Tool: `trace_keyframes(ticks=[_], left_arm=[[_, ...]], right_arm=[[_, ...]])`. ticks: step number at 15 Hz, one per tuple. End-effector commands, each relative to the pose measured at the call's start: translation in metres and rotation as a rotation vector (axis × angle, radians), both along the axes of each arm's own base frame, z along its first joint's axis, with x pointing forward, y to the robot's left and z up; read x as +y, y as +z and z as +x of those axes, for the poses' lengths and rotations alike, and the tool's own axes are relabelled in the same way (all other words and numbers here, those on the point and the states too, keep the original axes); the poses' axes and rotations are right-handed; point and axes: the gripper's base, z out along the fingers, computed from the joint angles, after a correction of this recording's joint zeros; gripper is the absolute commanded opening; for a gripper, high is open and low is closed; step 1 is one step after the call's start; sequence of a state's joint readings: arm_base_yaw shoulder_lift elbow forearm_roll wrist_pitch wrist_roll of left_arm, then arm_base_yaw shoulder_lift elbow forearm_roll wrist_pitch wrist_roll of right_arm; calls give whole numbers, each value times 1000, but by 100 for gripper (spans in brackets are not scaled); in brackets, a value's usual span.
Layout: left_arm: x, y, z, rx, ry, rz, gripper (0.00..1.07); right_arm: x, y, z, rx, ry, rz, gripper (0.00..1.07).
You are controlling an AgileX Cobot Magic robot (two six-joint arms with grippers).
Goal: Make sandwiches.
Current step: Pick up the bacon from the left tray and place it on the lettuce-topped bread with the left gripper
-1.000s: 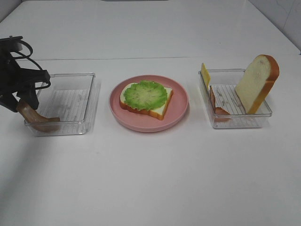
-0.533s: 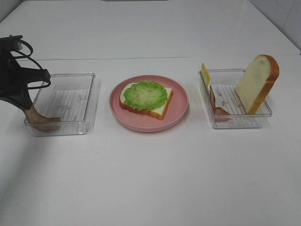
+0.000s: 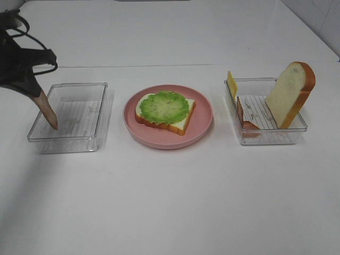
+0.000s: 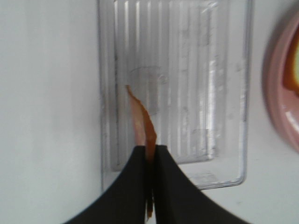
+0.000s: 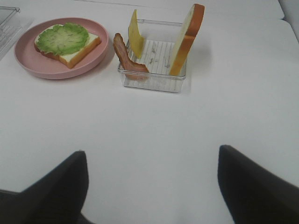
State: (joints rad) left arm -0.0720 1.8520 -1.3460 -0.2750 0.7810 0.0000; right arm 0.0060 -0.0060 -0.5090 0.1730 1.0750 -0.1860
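Note:
On the pink plate (image 3: 203,126) lies a bread slice topped with green lettuce (image 3: 164,108), also in the right wrist view as the lettuce-topped bread (image 5: 67,39). My left gripper (image 3: 36,91) is shut on a thin brownish-pink slice (image 3: 49,114) that hangs over the left clear tray (image 3: 101,119). In the left wrist view the slice (image 4: 141,123) sticks out from the closed left gripper (image 4: 149,150). My right gripper (image 5: 152,149) is open with nothing in it, well short of the right tray (image 5: 154,85); it does not show in the high view.
The right tray (image 3: 265,140) holds an upright bread slice (image 3: 289,93), a yellow cheese slice (image 3: 232,84) and a red-brown bacon strip (image 3: 245,119). The left tray (image 4: 245,93) has nothing else in it. The pink plate (image 5: 28,60) stands between the two trays.
The left gripper closed on the slice lying at the left tray's front corner and raised it; the slice now hangs free above the tray. The right gripper has not moved.

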Motion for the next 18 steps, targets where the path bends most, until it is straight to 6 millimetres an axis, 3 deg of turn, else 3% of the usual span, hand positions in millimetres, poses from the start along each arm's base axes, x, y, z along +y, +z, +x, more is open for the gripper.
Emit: trace_keyframes(ticks=[1,5,8,9,10,13,18], left_arm=[[-13,19,7,-79,-24,-121,0],[-34,37,22,-243,-36,-411,0],[-50,33,30,-287,-62,-602,0],[-72,22,35,-303,-97,-711,0],[-72,22,35,-303,-97,-711,0],[-119,-15,40,-279,-124,-817,0],[-174,-41,51,-208,-231,-892,0]], right_arm=[[0,0,-1,-14,-3,-4,73],[0,0,-1,-14,-3,-4,73],[0,0,-1,-14,-3,-4,73],[0,0,-1,-14,-2,-5,73],[0,0,-1,-14,-2,-5,73],[0,0,-1,-14,-2,-5,73],[0,0,-1,-14,-2,-5,73]])
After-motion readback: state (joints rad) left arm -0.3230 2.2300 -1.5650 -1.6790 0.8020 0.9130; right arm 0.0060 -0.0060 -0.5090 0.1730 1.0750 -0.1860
